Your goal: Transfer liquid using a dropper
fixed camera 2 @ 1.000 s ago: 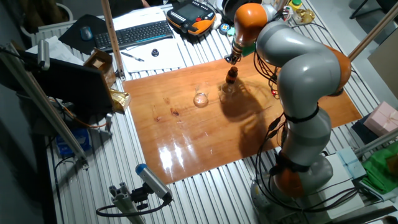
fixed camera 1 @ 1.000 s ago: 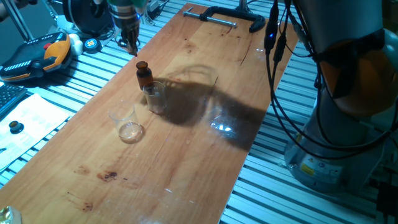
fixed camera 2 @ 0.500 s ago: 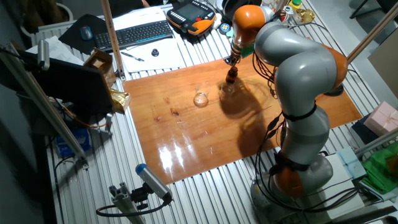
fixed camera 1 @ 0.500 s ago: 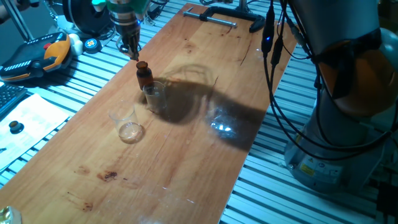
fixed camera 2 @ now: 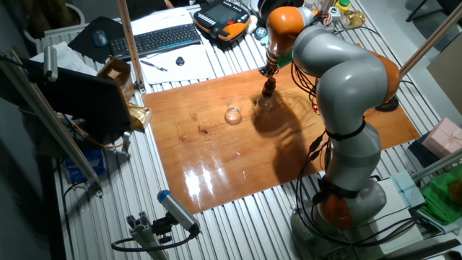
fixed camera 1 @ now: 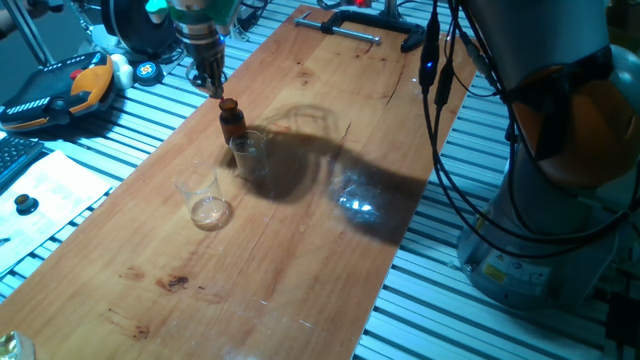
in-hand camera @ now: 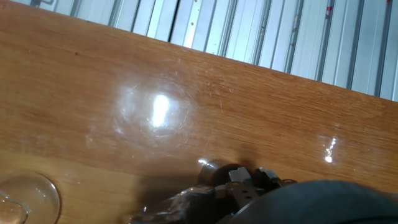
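Observation:
A small amber-brown bottle [fixed camera 1: 232, 122] stands on the wooden board, with its neck open. My gripper [fixed camera 1: 213, 82] hangs just above and behind the bottle, fingers shut. It also shows in the other fixed view [fixed camera 2: 268, 70], above the bottle [fixed camera 2: 268, 87]. A clear beaker [fixed camera 1: 249, 156] touches the bottle's front. A second beaker [fixed camera 1: 205, 199] stands nearer the camera with a thin layer of liquid [fixed camera 1: 211, 212] in its bottom. In the hand view the fingertips are a dark blur at the bottom edge.
A black clamp [fixed camera 1: 352, 28] lies at the far end of the board [fixed camera 1: 300, 250]. An orange-black pendant [fixed camera 1: 60, 90] lies on the slatted table to the left. My arm's base and cables [fixed camera 1: 540, 150] stand to the right. A keyboard [fixed camera 2: 155, 40] lies beyond the board.
My gripper has moved slightly down and toward the bottle's neck. The bottle and both beakers have not moved.

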You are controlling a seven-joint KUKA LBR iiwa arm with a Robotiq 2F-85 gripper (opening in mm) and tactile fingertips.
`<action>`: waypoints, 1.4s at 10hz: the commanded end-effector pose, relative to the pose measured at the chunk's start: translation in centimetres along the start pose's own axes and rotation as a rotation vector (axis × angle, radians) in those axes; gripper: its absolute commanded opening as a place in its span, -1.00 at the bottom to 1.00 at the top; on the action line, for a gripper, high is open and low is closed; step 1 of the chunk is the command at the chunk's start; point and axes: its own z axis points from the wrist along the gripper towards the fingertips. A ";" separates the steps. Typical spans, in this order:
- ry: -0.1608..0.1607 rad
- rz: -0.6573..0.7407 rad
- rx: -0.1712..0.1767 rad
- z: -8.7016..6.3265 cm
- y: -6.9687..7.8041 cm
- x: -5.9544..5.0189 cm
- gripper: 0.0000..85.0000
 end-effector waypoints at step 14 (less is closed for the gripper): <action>0.004 -0.003 -0.001 1.7 0.5 0.6 -0.27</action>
